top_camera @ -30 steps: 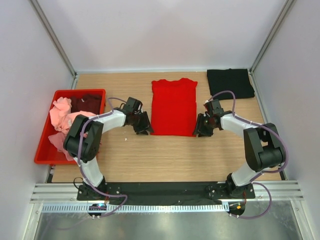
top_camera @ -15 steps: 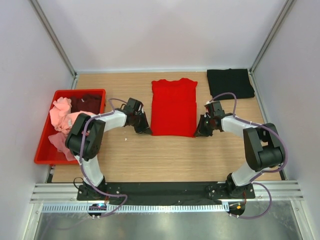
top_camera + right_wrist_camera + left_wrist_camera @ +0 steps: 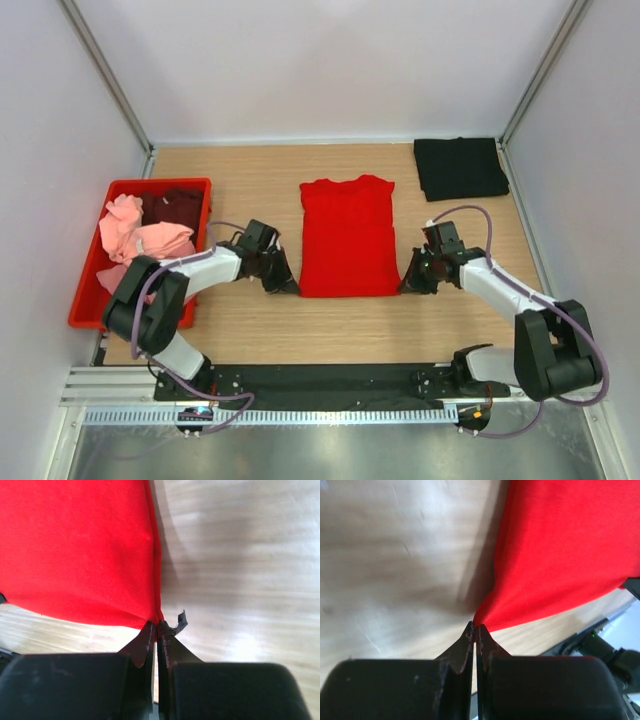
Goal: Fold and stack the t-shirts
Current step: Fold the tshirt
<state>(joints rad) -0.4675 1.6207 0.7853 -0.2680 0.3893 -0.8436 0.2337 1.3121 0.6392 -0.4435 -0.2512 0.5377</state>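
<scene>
Pale wood forms the table (image 3: 340, 330), which is enclosed by white walls (image 3: 330, 60). At its middle a red t-shirt (image 3: 347, 236) is laid flat, collar toward the far edge and hem toward the arms. The left gripper (image 3: 287, 284) is set low at the hem's left corner. In the left wrist view its jaws are seen pressed together on the tip of that corner, with the cloth drawn into a small peak. The right gripper (image 3: 410, 284) is placed likewise at the hem's right corner, and its jaws are closed on the red fabric there. A black t-shirt (image 3: 460, 167) is laid folded at the table's far right corner, well apart. A red crate (image 3: 85, 300) at the left edge is filled with pink shirts (image 3: 140, 240) and a maroon shirt (image 3: 178, 205).
</scene>
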